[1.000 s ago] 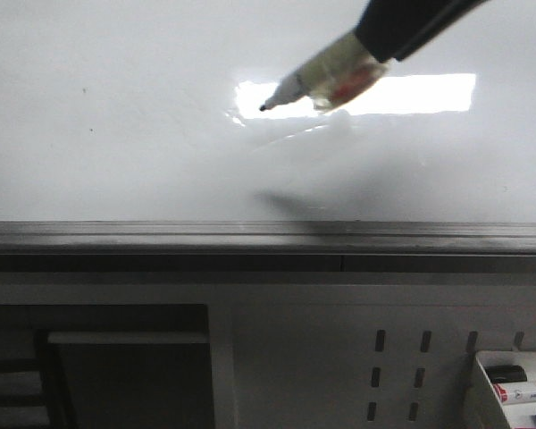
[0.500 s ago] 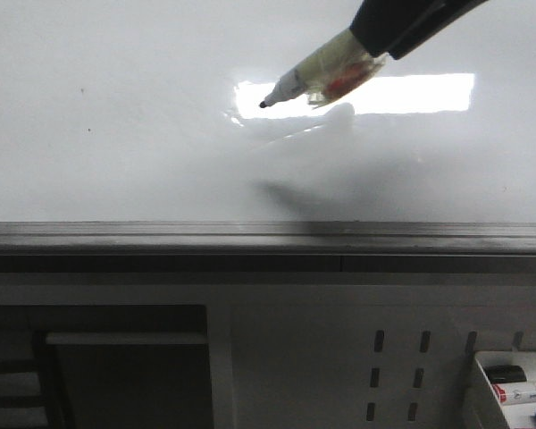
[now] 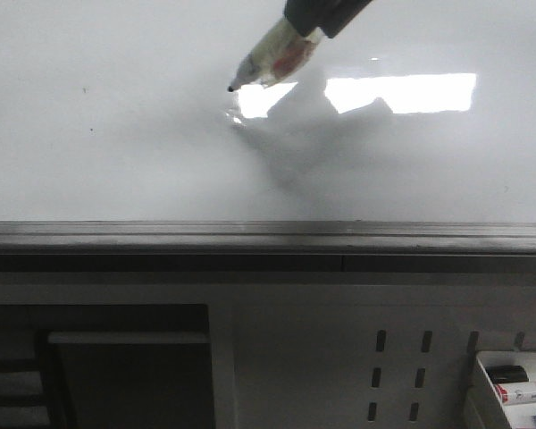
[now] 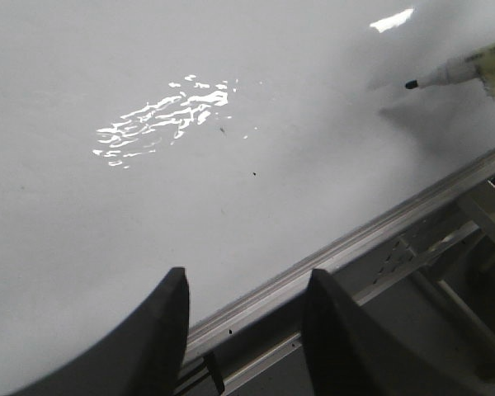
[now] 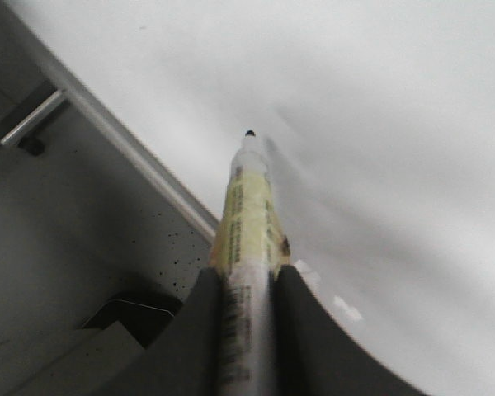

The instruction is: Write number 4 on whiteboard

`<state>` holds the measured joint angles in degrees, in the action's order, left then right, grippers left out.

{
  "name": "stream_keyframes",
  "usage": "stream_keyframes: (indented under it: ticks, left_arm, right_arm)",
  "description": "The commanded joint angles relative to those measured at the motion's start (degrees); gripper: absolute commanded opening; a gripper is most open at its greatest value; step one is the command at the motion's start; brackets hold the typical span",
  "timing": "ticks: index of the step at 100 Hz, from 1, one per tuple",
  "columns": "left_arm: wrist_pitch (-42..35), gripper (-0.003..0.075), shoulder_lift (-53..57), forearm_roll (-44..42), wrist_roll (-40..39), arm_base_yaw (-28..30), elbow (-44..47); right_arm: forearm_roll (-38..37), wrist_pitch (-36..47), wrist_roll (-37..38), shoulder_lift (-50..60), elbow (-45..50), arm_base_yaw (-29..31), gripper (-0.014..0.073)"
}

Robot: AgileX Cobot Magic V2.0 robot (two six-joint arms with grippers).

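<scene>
We are at the very start: the whiteboard [image 3: 116,134] carries no strokes of the number 4 that we can see in any view, only a few tiny dark specks and glare. We judge the step in hand as positioning the pen for the first stroke.

Right gripper [image 5: 246,305]: fingers [image 5: 301,330] clamped on a marker [image 3: 270,61], barrel running up between them in the right wrist view. Marker is taped, with yellowish wrap and a red patch on the barrel, black tip [image 3: 230,88] uncapped. In the front view the tip points down-left over the board, just left of the bright rectangular reflection [image 3: 402,92]. Soft shadow [image 3: 290,152] sits below and right of the tip. Shadow looks apart from the tip, so we read the tip as near the surface, not pressed on it, though we cannot tell contact for sure.

Left gripper [image 4: 243,330]: fingers apart, holding nothing, low by the board's grey ledge [image 4: 379,235], well apart from the marker.

Next move, as we judge it: bring the tip onto the board, then draw the slanted line down-left, the bar across, then the vertical. It calls for light, steady pressure so the tip does not skid on the glossy surface.

Board itself: large, flat, glossy white, fills the upper front view, with the dark grey ledge [image 3: 268,237] along its near edge. Below it a grey perforated panel [image 3: 397,375] and a tray [image 3: 478,393] with spare markers [image 3: 523,391] at lower right.
</scene>
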<state>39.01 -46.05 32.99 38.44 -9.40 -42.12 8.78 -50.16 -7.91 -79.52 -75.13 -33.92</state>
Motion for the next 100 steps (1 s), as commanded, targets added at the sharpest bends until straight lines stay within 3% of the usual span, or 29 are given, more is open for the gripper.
stream_keyframes:
  ticks: [1,18,36,56,82,100]
  left_arm:
    - [-4.0,0.0302,0.1,2.2,-0.6,0.2,-1.5]
    - [-5.0,0.0302,0.1,2.2,-0.6,0.2,-1.5]
    - [-5.1,0.0302,0.1,2.2,-0.6,0.2,-1.5]
    - [-5.3,0.0302,0.1,2.2,-0.6,0.2,-1.5]
    - [-5.3,0.0302,0.1,1.9,-0.6,0.2,-1.5]
    - [-5.4,0.0302,0.1,1.9,-0.6,0.2,-1.5]
  right_arm:
    - [2.1,3.6,1.1,0.8,-2.0,2.8,-0.0066]
    - [11.3,4.8,-6.5,-0.4,-1.7,4.8,-0.0066]
    - [10.9,8.8,-6.8,-4.0,-0.4,4.8,-0.0066]
    - [11.1,5.9,-6.1,-7.0,-0.3,4.5,-0.0066]
    - [8.1,-2.6,-5.2,-1.4,0.4,10.5,-0.0066]
    - [14.1,-0.3,-10.4,1.7,-0.2,8.4,-0.0066]
